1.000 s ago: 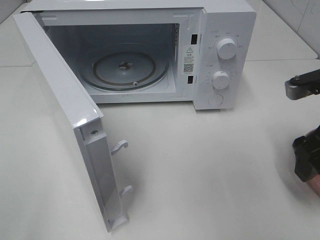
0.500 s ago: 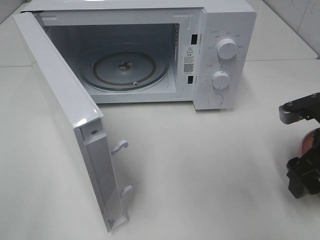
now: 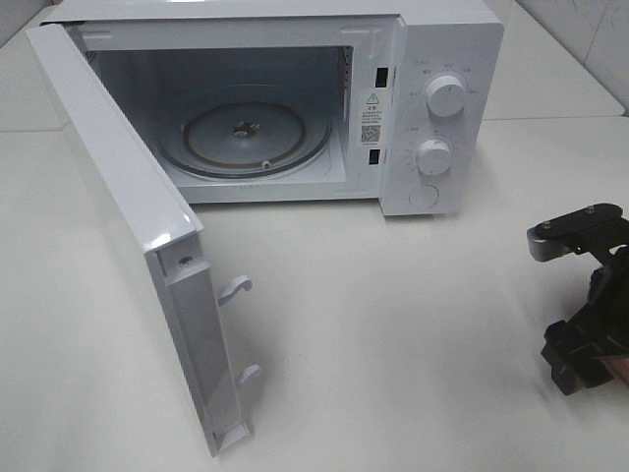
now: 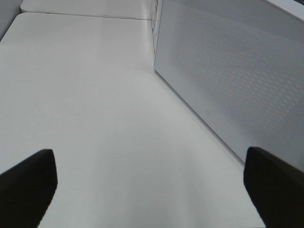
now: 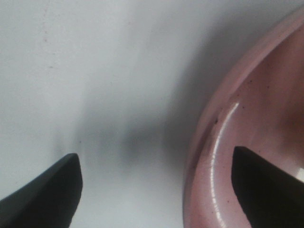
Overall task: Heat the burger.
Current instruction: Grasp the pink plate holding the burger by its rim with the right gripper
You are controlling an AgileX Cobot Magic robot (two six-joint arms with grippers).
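Though cropped at the scene's right edge, clearly released: right fingers (image 5: 42, 194), spread astride the rim of a pink plate (image 5: 209, 142), one over its inside, one over bare tabletop (image 5: 95, 57). Burger hidden from every view; cannot place it against either pair. Left fingers (image 4: 26, 185) spread wide, empty, near the microwave door (image 4: 228, 85).

White tbl (image 3: 393, 324) — microwave (image 3: 275, 69), pink plate (image 5: 247, 118)
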